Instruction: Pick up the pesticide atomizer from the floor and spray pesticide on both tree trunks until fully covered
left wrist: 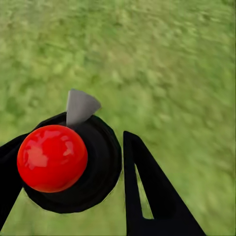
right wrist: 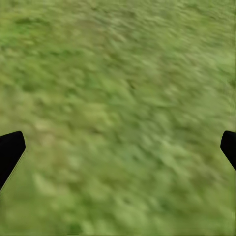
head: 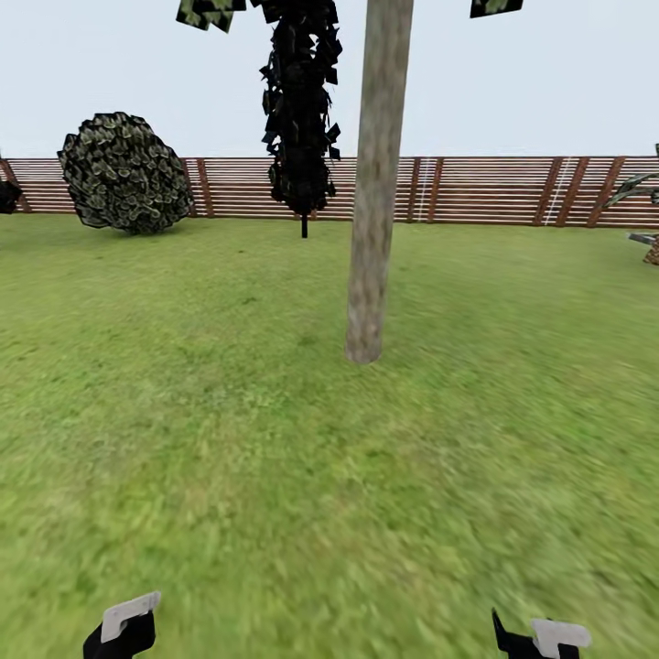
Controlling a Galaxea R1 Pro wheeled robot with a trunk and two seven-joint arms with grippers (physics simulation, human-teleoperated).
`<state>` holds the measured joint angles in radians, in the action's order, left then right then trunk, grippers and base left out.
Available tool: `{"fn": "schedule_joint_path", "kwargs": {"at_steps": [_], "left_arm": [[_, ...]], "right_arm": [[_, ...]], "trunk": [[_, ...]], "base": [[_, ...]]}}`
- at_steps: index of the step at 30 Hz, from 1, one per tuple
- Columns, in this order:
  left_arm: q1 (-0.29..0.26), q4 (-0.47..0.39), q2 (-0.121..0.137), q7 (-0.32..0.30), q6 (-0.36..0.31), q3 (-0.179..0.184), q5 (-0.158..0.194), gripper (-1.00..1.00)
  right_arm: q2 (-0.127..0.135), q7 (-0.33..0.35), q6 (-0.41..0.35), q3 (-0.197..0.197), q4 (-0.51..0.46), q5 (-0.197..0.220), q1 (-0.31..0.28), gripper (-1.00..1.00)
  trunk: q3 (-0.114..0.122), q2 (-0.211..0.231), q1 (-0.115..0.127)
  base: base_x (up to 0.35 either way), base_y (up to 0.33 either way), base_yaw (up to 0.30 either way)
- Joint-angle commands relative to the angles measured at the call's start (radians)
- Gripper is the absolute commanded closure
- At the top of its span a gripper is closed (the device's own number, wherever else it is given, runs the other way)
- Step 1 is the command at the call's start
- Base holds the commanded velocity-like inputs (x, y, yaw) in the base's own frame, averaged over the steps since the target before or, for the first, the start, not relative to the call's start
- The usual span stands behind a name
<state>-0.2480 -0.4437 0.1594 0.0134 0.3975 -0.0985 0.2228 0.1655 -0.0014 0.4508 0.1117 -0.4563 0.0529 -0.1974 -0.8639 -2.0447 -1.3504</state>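
My left gripper [left wrist: 73, 140] is shut on the pesticide atomizer [left wrist: 69, 162], which has a round black body, a glossy red ball top and a grey nozzle [left wrist: 78, 105]. Lawn lies beneath it. One tree trunk [head: 377, 201], pale grey-tan and mottled, rises from the grass straight ahead in the head view, a few metres off. Bits of its dark crown [head: 206, 11] show at the top edge. My right gripper [right wrist: 120, 147] is open over bare grass with nothing between its fingers. Both wrists peek in at the head view's lower edge, left [head: 124, 627] and right [head: 545, 638].
A brown slatted fence [head: 494, 188] closes the far side of the lawn. A round dark bush [head: 124, 174] stands at the back left, and a narrow dark conifer [head: 300, 110] just left of the trunk. A palm [head: 645, 220] pokes in at the right edge.
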Motion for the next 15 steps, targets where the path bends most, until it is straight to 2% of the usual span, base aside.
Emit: {"fn": "schedule_joint_path", "kwargs": {"at_steps": [1, 15], "left_arm": [[-0.001, 0.0, 0.0, 0.002, 0.003, 0.002, 0.004, 1.0], [-0.001, 0.0, 0.0, 0.002, 0.003, 0.002, 0.006, 1.0]], "right_arm": [[0.0, 0.0, 0.003, -0.001, 0.001, 0.005, -0.001, -1.0], [0.0, 0.0, 0.003, -0.001, 0.001, 0.005, -0.001, -1.0]], "trunk": [[-0.001, 0.0, 0.0], [-0.001, 0.0, 0.0]], "base": [[0.338, 0.0, 0.0], [0.338, 0.0, 0.0]]}}
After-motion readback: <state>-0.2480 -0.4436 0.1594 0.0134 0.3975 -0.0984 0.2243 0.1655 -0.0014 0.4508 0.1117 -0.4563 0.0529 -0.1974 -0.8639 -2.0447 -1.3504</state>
